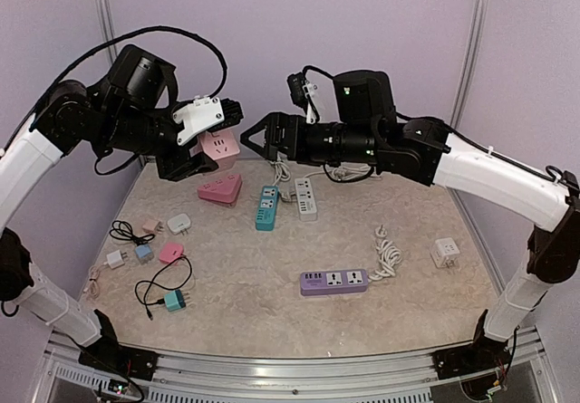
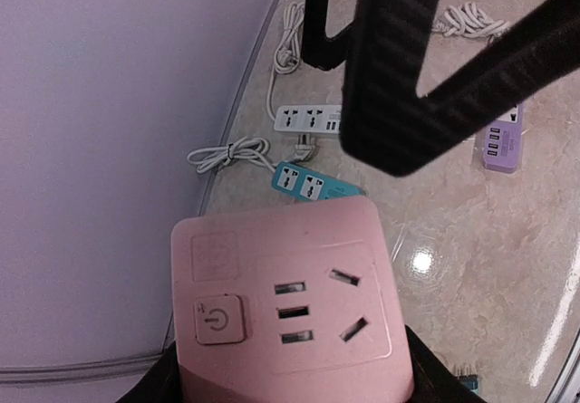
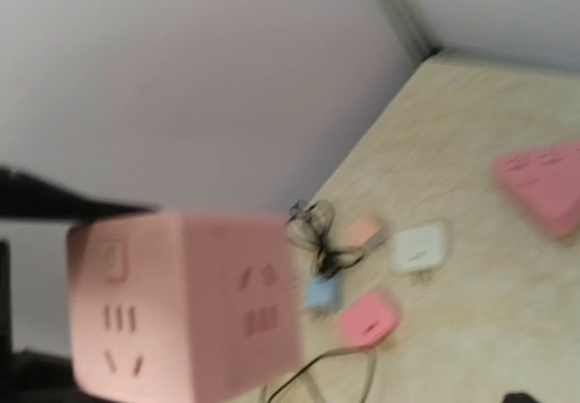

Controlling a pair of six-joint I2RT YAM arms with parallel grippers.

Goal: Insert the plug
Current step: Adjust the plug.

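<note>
— What lies nearest?
— A teal adapter [image 1: 174, 301] with a black cable at 7 o'clock on the table [image 1: 272, 331], and a purple power strip [image 1: 333, 282] at 5.
— Farther?
— At 11, raised, the left gripper [image 1: 214, 152] clamps the pink cube socket [image 2: 290, 303]. The right gripper [image 1: 246, 137], at the socket's 3 o'clock, gapes empty.

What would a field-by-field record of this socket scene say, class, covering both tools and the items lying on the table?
Left tool: clamped on the pink cube socket, held above the table
Right tool: open, empty, facing that socket
On the table: pink triangular strip, teal strip, white strip, purple strip, white cube
Left side: small chargers with cables
Plug: none in either tool
</note>
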